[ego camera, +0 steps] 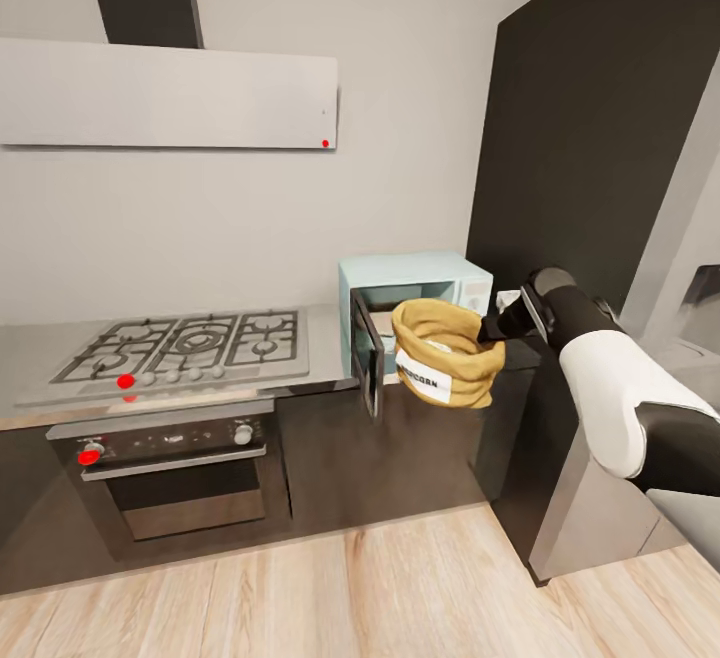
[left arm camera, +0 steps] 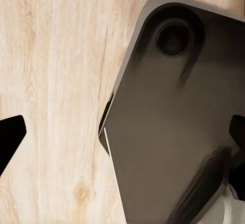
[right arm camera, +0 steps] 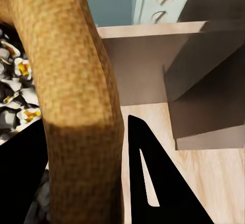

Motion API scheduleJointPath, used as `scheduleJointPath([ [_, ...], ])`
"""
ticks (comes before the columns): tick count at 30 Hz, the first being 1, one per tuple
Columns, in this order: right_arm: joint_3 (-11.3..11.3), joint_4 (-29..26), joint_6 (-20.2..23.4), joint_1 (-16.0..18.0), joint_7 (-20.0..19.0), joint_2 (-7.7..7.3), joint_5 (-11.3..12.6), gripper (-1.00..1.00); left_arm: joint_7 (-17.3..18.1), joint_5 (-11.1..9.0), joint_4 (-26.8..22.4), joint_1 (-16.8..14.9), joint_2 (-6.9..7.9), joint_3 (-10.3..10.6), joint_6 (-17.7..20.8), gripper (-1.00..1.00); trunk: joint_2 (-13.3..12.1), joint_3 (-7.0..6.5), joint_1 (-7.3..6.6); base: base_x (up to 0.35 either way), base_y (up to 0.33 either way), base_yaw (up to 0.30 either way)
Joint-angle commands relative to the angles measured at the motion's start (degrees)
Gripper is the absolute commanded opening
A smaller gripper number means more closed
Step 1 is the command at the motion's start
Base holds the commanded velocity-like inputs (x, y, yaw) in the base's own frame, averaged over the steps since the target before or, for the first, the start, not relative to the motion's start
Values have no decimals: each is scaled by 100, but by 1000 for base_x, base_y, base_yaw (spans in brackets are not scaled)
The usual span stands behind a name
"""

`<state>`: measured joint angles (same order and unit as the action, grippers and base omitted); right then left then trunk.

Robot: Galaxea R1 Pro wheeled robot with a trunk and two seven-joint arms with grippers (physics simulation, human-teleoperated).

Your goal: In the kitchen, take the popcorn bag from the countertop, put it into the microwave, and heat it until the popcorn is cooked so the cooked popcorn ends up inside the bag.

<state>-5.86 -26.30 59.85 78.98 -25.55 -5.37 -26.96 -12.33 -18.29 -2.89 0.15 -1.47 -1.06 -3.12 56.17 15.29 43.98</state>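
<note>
The right gripper [ego camera: 492, 328] is clamping the rolled rim of the popcorn bag [ego camera: 446, 352], holding the tan sack in the air just in front of the open microwave [ego camera: 440, 288]. In the right wrist view the two black fingers [right arm camera: 153, 183] are sitting on either side of the bag's rim, one inside and one outside, and pale popcorn [right arm camera: 18, 94] with yellowish centres is showing within the sack. The microwave is sitting on the steel bench [ego camera: 325, 338] beside the gas hob [ego camera: 190, 343], its door [ego camera: 366, 353] swinging wide toward the robot. The bag is hanging at the level of the cavity opening, tilted, its POPCORN label facing outward. Below the hob, the built-in oven [ego camera: 175, 468] is sitting closed. In the left wrist view the left gripper [left arm camera: 122, 137] is standing open over the wooden floor [left arm camera: 51, 81] and the robot's dark base [left arm camera: 173, 127], its fingertips apart at the frame edges
</note>
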Motion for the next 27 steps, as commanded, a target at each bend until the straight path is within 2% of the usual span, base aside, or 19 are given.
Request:
scheduleJointPath([
  [1,-38,-6,15,4,-38,4,-62,-100,-15,-25,-10,2,-2,-9,-12,100,4,7,3,249,0,0],
  [8,-22,-7,15,4,-12,10,-72,-100,-15,-25,-10,3,-2,-8,-10,100,4,7,3,230,0,0],
  [13,-29,156,15,-30,41,59,-97,-100,-15,-25,-28,3,7,-24,-5,100,4,7,3,0,0,0],
  [24,-26,511,15,-32,24,59,-126,-100,-15,-25,-36,3,7,-18,-5,100,4,7,3,0,0,0],
  [27,-29,530,15,-32,24,55,-126,-100,-15,-25,-36,3,7,-17,-5,100,4,7,3,165,0,0],
])
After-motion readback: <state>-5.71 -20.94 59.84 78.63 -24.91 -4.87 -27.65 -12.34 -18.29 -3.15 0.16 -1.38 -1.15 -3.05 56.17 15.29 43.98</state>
